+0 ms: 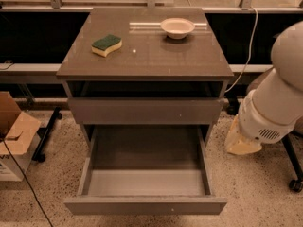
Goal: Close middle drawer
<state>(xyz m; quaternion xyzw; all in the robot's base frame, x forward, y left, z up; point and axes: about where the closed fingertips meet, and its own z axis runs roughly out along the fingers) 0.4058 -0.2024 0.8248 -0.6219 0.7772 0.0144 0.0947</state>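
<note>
The middle drawer (146,205) is pulled far out at the bottom of the grey-brown cabinet. Its low plain front panel faces me and its smooth grey floor (146,181) is bare. Above it sits a similar drawer with a taller front panel (144,110), nearly flush with the cabinet. My gripper is in view. The white rounded body of my arm (277,100) shows, at the right of the cabinet, level with the drawers and apart from them.
On the cabinet top (156,56) lie a green-and-yellow sponge (107,45) and a white bowl (177,27). A cardboard box (14,131) stands on the floor at the left. A chair's wheeled base (296,183) is at the far right. A cable (248,41) hangs behind.
</note>
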